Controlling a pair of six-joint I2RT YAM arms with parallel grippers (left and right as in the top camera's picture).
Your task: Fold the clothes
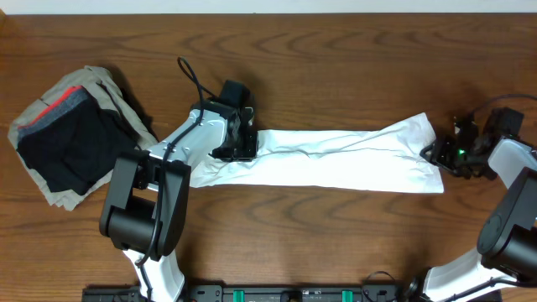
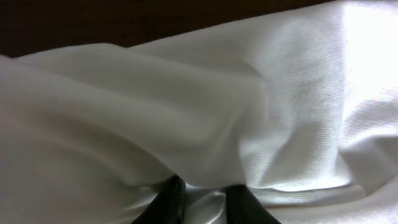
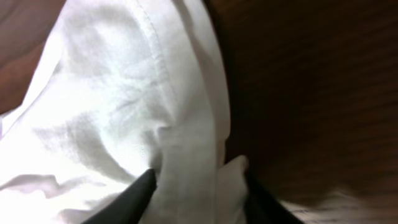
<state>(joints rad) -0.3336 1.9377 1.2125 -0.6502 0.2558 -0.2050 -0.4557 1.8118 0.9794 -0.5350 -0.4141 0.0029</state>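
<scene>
Overhead, far left: pile of folded garments (image 1: 71, 134) in black, grey, red and khaki. It lies well apart from the left gripper's fingers, on their outer side, and touches neither arm.

Left gripper (image 1: 250, 147): sits at the left end of the T-shirt (image 1: 336, 159), low over the table (image 1: 336, 50). In the left wrist view white cloth (image 2: 186, 112) fills nearly the whole picture ahead of the fingers (image 2: 169, 205). The two dark tips show at the bottom edge with a bunched fold of fabric between them. Reading: jaws part open on the shirt, with cloth in the gap between them. A short tail of white cloth runs on behind the fingers, under the arm.

T-shirt: lies as one long, narrow white band between the two sets of fingers, drawn fairly straight, with light creases along its length. It widens toward the right gripper's fingers. No print is visible on the upward face.

Right gripper (image 1: 432, 153): at the right end of the band, touching its edge. In the right wrist view the fingers (image 3: 134, 196) bracket a stitched hem (image 3: 163, 74) of the shirt (image 3: 124, 93), which runs straight ahead from between them. Fabric lies between the tips, and the jaws are closing on the hem. Bare wood (image 3: 311, 93) lies to the right of the fingers.
</scene>
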